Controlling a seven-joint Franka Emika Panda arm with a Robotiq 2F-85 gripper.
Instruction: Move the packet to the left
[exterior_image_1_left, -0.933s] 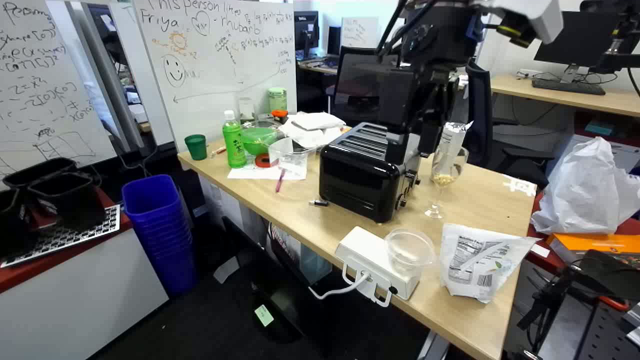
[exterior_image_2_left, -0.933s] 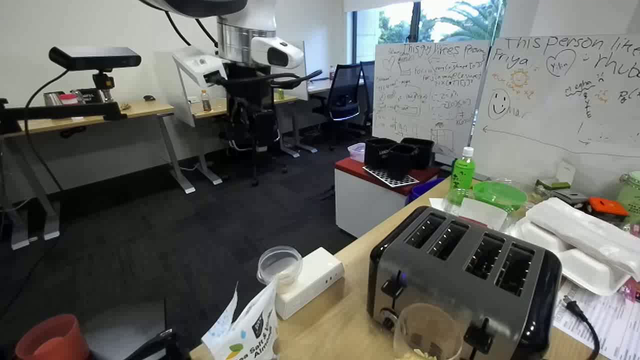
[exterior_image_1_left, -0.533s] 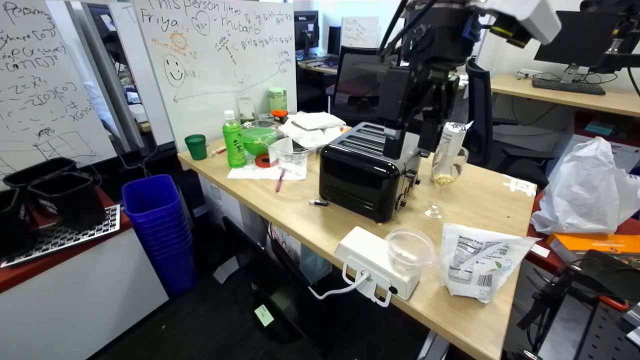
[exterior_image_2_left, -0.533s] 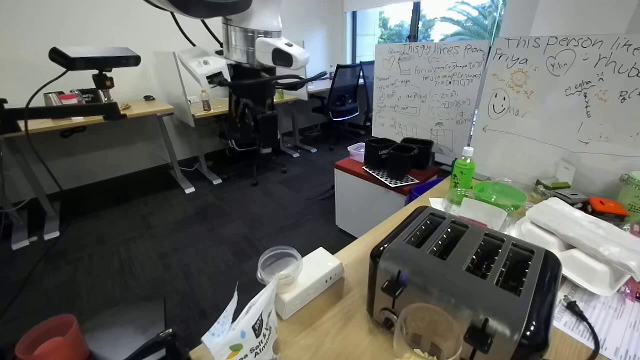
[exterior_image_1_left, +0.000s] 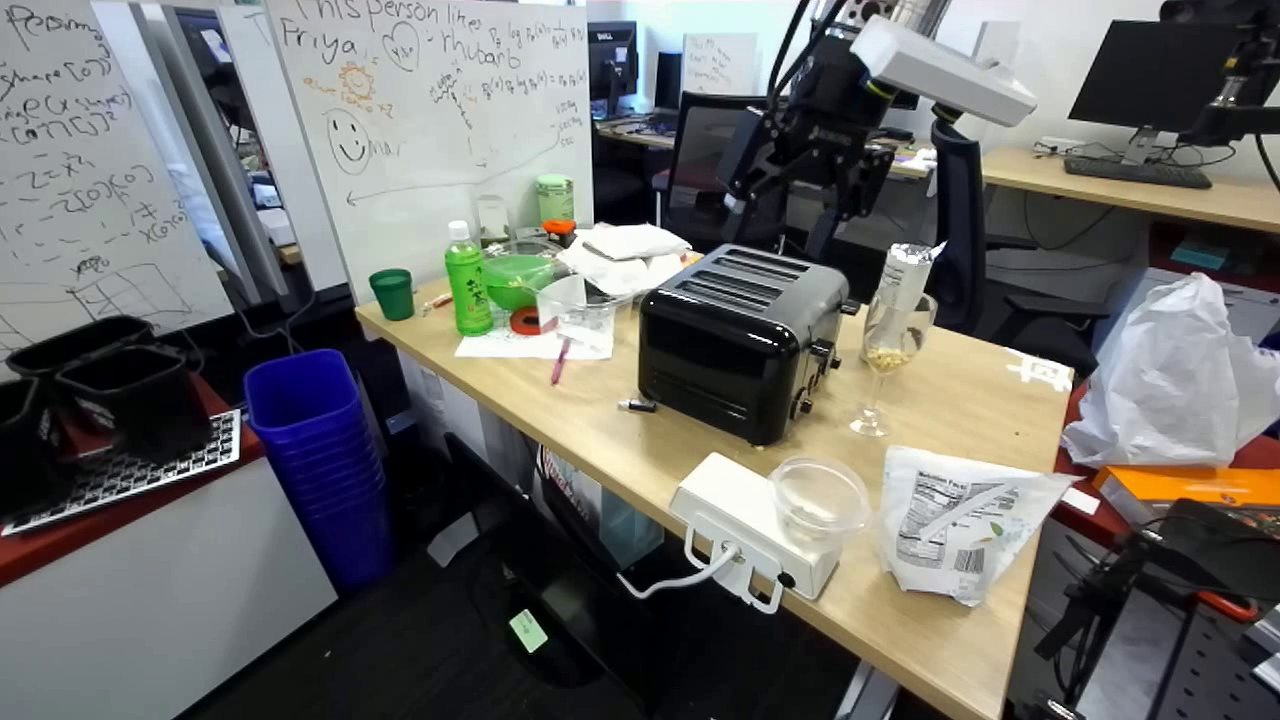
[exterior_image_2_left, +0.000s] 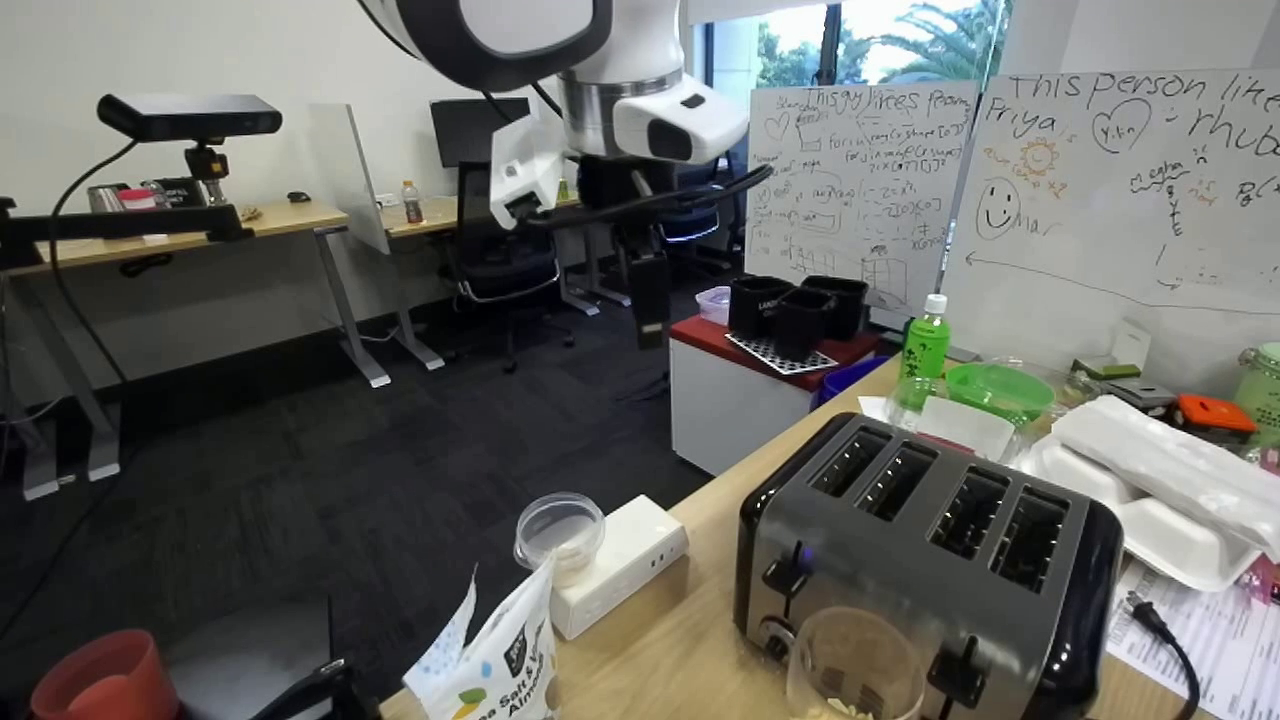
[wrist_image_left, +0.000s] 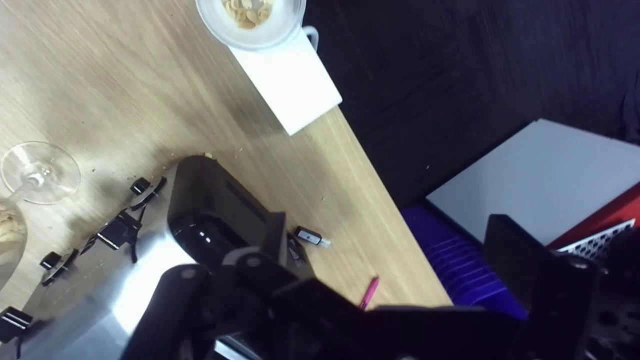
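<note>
Whitish packet (exterior_image_1_left: 908, 275), partly behind glass (exterior_image_1_left: 888, 350)

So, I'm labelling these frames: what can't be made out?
Slim packet, in an exterior view: lower end indistinct through the wine glass.
Almond pouch, in an exterior view: front's base cut off by bottom edge.
Four-slot toaster, wrist view: partly covered by the end effector.

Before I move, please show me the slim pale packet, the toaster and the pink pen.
Slim pale packet (exterior_image_1_left: 905, 277): in an exterior view, its upper part.
Toaster (exterior_image_2_left: 930, 497): in an exterior view, its top between the middle slots.
Pink pen (wrist_image_left: 370, 291): in the wrist view, its barrel.
</note>
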